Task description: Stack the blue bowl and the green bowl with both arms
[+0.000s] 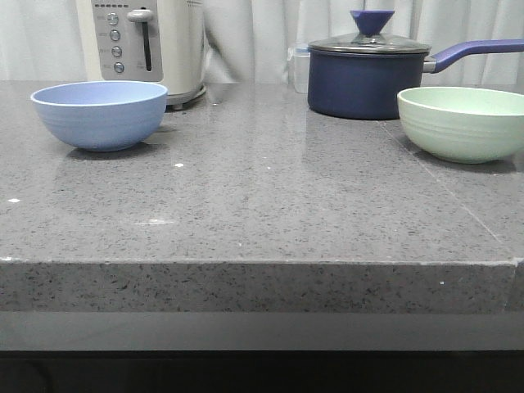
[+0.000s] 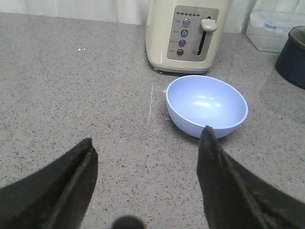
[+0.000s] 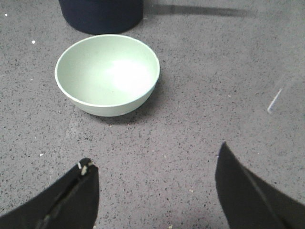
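The blue bowl (image 1: 100, 113) stands upright on the grey counter at the left, in front of a toaster. It also shows in the left wrist view (image 2: 206, 105). The green bowl (image 1: 461, 121) stands upright at the right, in front of a navy saucepan, and shows in the right wrist view (image 3: 106, 74). My left gripper (image 2: 147, 138) is open and empty above bare counter, short of the blue bowl; one fingertip overlaps its near rim in the picture. My right gripper (image 3: 155, 155) is open and empty, short of the green bowl. Neither arm shows in the front view.
A cream toaster (image 1: 151, 45) stands behind the blue bowl. A dark navy lidded saucepan (image 1: 368, 74) with a long handle stands behind the green bowl. A clear plastic container (image 2: 272, 26) sits between them at the back. The counter's front edge (image 1: 262, 262) runs across.
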